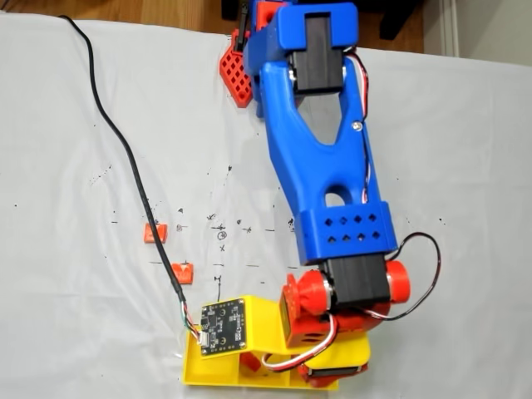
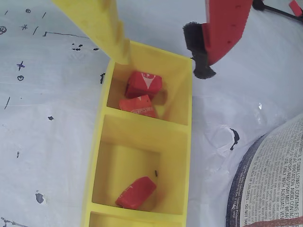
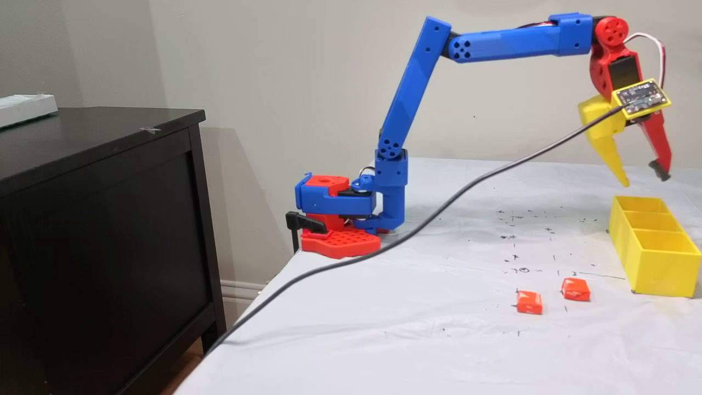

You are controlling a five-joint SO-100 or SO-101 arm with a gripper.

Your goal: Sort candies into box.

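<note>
Yellow plastic lay straight beneath me: the box [image 2: 142, 142] sat under my jaws [image 3: 641, 178], which hung partly open and empty above its far end. In the wrist view my yellow finger [image 2: 102, 26] reached down over the box's left wall and my red finger [image 2: 222, 33] stood past its right wall, so the end compartment sat squarely between them. Two red candies [image 2: 142, 94] lay in that compartment, touching each other, and a third [image 2: 136, 192] rested in the middle one.

What my next move turned on, as I judged it, were the two candies still out on the counter [image 3: 384, 329]. In the side fixed view the nearer one [image 3: 575, 289] lay just beside the box's closest end, the other [image 3: 529, 302] a little beyond it, both well away from my jaws and far below them, off to the left of the box. In the top fixed view the pair [image 1: 155, 233] [image 1: 183, 272] lay off to the left of my wrist. I would have had to swing away from the box and drop low to reach either. Both looked squarish, so no axis seemed to matter much for the grip.
</note>
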